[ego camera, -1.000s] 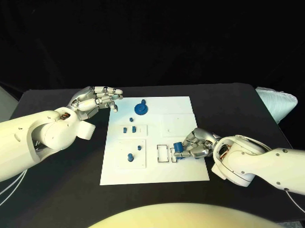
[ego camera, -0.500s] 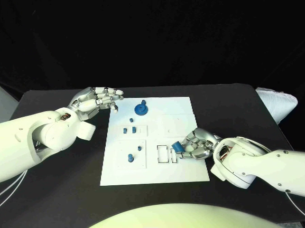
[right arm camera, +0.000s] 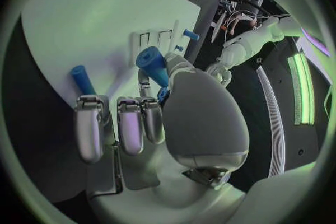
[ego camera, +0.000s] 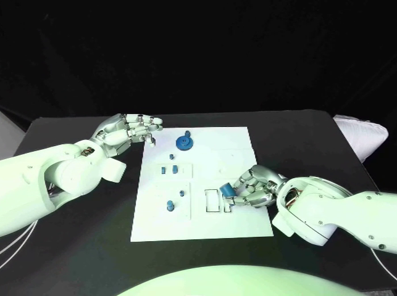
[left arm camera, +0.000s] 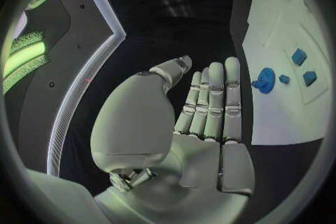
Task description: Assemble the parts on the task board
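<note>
Holding 1 blue part, right hand, 1 task board

White task board carries small blue parts (one round, upright)

- Legible text, labels, brands, numbers, signs: none can be read in any view.
- Task board: plain white surface, no readable marking.
- Parts: plain blue, no readable marking.
</note>
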You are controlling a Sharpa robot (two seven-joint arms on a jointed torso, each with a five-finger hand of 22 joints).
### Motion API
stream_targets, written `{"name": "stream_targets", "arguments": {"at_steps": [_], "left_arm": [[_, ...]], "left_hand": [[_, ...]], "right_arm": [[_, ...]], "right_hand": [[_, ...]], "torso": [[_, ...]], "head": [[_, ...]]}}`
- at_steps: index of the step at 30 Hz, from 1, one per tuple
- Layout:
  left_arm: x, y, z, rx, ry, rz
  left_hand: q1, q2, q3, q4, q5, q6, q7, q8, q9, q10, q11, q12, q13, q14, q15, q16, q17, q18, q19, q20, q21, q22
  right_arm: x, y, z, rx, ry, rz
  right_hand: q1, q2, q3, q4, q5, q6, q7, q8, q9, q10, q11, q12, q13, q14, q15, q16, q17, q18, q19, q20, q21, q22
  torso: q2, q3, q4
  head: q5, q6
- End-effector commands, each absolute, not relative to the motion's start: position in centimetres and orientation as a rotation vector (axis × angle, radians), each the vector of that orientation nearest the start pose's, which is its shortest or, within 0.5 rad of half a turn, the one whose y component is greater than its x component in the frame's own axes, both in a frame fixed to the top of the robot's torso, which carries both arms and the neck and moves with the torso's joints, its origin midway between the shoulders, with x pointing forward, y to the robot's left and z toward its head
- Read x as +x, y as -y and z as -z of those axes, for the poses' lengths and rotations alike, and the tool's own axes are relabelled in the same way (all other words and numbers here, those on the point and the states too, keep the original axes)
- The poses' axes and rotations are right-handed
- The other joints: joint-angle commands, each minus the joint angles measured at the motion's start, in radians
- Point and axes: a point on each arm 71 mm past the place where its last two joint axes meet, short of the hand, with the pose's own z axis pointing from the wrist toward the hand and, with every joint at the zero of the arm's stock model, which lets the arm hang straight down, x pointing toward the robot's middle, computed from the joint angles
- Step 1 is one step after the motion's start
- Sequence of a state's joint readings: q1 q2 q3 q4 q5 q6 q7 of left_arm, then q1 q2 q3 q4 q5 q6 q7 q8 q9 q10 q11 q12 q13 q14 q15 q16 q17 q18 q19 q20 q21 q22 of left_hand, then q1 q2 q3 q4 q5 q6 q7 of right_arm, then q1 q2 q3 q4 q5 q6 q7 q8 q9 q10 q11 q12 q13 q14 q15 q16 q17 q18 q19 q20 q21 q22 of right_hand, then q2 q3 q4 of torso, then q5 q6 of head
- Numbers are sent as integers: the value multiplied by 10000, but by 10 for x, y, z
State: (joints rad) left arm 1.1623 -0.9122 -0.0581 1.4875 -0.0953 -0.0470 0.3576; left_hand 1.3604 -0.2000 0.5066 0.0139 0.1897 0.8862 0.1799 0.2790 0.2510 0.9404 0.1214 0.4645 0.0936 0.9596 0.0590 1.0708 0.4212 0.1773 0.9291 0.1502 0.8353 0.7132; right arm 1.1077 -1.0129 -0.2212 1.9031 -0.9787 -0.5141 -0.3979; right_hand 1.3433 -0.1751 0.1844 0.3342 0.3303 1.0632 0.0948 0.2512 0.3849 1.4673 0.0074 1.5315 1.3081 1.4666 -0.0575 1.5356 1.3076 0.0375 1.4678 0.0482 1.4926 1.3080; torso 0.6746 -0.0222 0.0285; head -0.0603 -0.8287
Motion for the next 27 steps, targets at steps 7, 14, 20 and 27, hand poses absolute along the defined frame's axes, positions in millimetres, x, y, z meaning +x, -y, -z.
{"name": "stream_targets", "arguments": {"at_steps": [7,14,20,27], "left_arm": [[477,-236,204,-10285,-16196,16630],[477,-236,204,-10286,-16242,16652],[477,-236,204,-10286,-16267,16665],[477,-236,204,-10291,-16287,16663]], "left_hand": [[-45,13,11,42,-35,51,-24,42,-12,-24,13,-6,-18,-15,-44,52,-16,71,80,5,-66,-15],[-45,13,11,42,-35,51,-24,42,-12,-24,13,-6,-18,-15,-44,52,-16,71,80,5,-66,-15],[-51,16,9,53,-37,53,-20,46,-14,-36,18,-13,-23,-16,-40,54,-18,68,85,5,-71,-19],[-59,23,9,65,-37,53,-17,49,-15,-43,22,-17,-26,-17,-36,56,-19,67,89,6,-76,-22]], "right_arm": [[361,185,270,5006,-21846,-6800],[362,175,271,4652,-21957,-6793],[364,173,271,4526,-21812,-6657],[366,170,272,4447,-21788,-6600]], "right_hand": [[-910,-52,703,-454,118,387,-255,415,107,895,-135,181,2426,854,-132,93,1720,-243,847,-128,204,2358],[-1737,67,584,-425,-56,422,-265,511,116,930,-143,224,2476,879,-139,128,1849,-263,875,-139,286,2402],[-2068,111,496,-422,-104,436,-277,554,119,955,-150,261,2512,897,-144,153,1937,-283,904,-142,376,2445],[-2176,127,460,-420,-76,444,-285,575,122,970,-157,285,2533,905,-150,165,1977,-289,912,-146,401,2458]], "torso": [[30,16,37],[26,19,26],[27,15,27],[36,15,27]], "head": [[4,-21],[22,-54],[43,-67],[65,-89]]}}
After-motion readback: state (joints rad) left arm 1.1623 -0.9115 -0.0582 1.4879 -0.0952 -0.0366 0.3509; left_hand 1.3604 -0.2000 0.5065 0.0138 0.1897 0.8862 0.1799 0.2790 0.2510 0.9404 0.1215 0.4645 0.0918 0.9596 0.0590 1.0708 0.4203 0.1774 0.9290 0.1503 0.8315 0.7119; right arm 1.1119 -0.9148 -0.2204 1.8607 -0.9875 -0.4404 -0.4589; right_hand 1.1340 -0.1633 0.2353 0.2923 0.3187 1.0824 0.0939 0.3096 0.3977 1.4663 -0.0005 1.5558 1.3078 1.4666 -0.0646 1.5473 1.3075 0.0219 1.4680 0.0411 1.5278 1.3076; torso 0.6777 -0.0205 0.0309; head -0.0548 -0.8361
